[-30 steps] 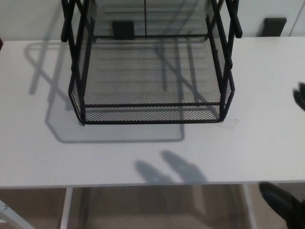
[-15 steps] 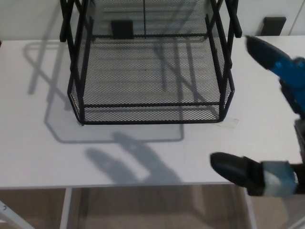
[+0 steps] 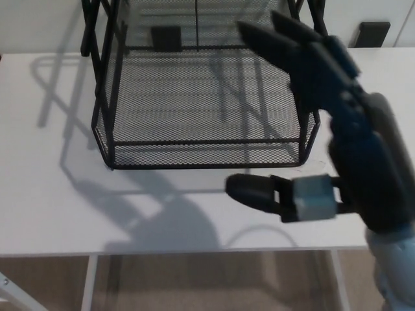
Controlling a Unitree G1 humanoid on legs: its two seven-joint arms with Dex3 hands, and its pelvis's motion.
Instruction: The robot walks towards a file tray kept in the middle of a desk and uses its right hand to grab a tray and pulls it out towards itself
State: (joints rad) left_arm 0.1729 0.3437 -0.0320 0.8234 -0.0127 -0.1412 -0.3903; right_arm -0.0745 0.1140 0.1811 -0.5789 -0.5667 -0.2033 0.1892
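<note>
Black wire-mesh file tray [image 3: 204,97] stands in the middle of the white desk [image 3: 45,194], not pulled out yet. To its right, the right hand [image 3: 324,123] hovers wide open and empty; grabbing and pulling are left.

Right hand [image 3: 324,123] spread, seemingly above tray [image 3: 204,110].

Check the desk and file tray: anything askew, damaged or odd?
Nothing stands out. The black mesh file tray sits flat and roughly square on the white desk, mesh intact where visible. A small clear tab lies at its front right corner. The right robot hand is open above the tray, touching nothing.
</note>
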